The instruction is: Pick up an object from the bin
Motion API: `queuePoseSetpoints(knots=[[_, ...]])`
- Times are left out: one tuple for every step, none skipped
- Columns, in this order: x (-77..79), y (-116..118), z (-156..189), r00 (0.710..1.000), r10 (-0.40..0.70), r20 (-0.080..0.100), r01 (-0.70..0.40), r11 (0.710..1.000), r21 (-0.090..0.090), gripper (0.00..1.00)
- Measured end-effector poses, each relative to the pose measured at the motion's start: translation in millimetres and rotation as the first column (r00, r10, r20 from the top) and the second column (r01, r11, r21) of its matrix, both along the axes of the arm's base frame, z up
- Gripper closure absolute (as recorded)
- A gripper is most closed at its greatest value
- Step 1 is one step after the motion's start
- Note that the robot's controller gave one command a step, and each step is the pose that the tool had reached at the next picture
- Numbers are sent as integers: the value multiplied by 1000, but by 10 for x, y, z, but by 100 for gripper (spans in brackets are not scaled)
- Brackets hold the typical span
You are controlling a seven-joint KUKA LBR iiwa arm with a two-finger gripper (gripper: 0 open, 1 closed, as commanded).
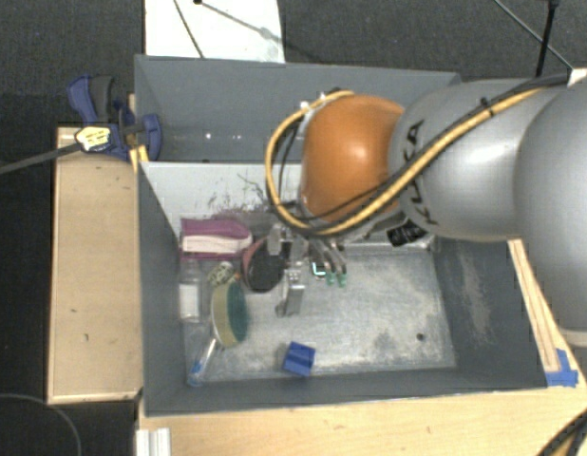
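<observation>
The arm (pixel 483 160) reaches from the right into the grey bin (pixel 407 321). Its end effector (pixel 308 285) sits low, left of centre, just beside a dark round object (pixel 263 270). Whether it is released or clenched cannot be told. Nearby lie a purple-and-white box (pixel 216 237), a green-edged disc (pixel 230 313) and a small blue block (pixel 298 358).

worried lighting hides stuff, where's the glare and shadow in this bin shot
Camera view: the bin wall at upper left glares near white; its right side lies darker beneath the arm; the gripper sits shaded under the orange cover; the blue block is evenly lit.
</observation>
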State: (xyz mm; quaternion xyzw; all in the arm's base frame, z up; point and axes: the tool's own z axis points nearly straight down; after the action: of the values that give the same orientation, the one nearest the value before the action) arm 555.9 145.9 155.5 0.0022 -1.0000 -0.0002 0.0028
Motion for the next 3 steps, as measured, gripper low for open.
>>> queuePoseSetpoints(knots=[[-313, 439, -838, 943, 333, 15, -333, 943, 0, 0], [-317, 434, -837, 945, 326, 14, -327, 945, 0, 100], [-743, 466, -220, 947, 322, 8, -322, 947, 1, 100]])
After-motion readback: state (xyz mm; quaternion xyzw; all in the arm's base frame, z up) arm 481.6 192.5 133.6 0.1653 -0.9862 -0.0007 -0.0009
